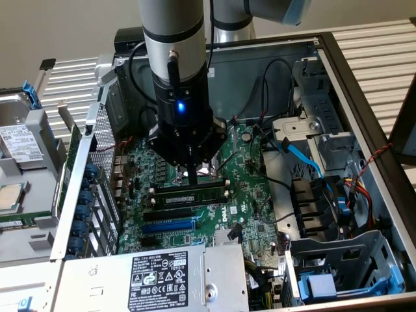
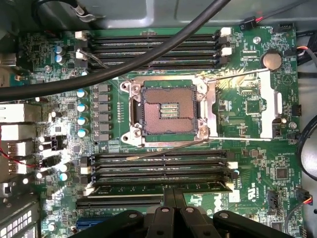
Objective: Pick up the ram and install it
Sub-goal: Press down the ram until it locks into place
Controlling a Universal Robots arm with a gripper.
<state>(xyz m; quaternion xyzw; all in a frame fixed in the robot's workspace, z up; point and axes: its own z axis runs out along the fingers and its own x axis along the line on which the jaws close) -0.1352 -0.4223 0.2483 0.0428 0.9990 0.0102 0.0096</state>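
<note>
Now your arm hangs straight down into the open computer case (image 1: 338, 78), with the hand (image 1: 192, 177) pinched tight, its fingers (image 2: 173, 198) pressing on the top edge of the ram (image 1: 188, 192). That ram sits on edge in a motherboard (image 1: 250, 185) slot just beside the CPU socket (image 2: 166, 110), its long axis running between the exterior view's left and right.

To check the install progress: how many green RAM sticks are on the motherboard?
1. The ram stands in a slot beside the empty CPU socket, directly under the shut gripper. Others may be hidden behind the arm.
</note>
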